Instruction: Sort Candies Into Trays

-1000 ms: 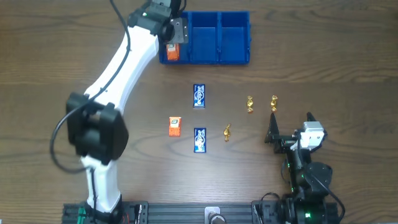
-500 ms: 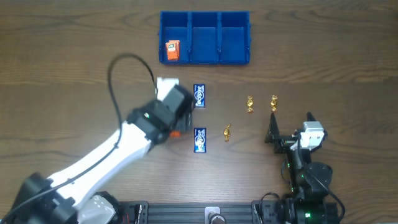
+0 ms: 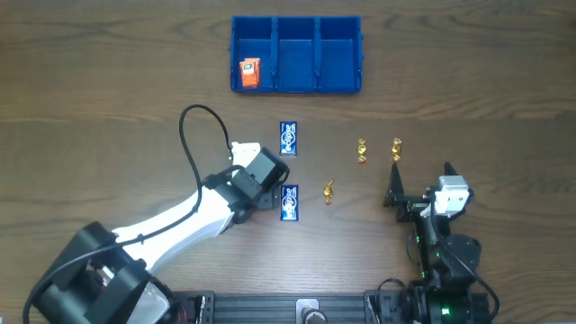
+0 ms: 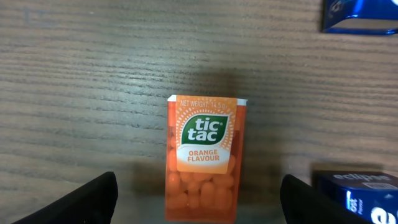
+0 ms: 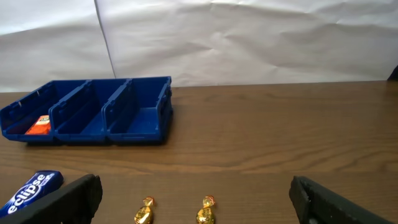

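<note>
The blue tray has three compartments, and the left one holds an orange candy box. A second orange box lies on the table, printed label up, between the left gripper's spread jaws. The right gripper also has its jaws apart.

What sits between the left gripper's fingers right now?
The orange box, lying flat between the open fingers of the left gripper and touching neither; the left wrist view shows it.
</note>
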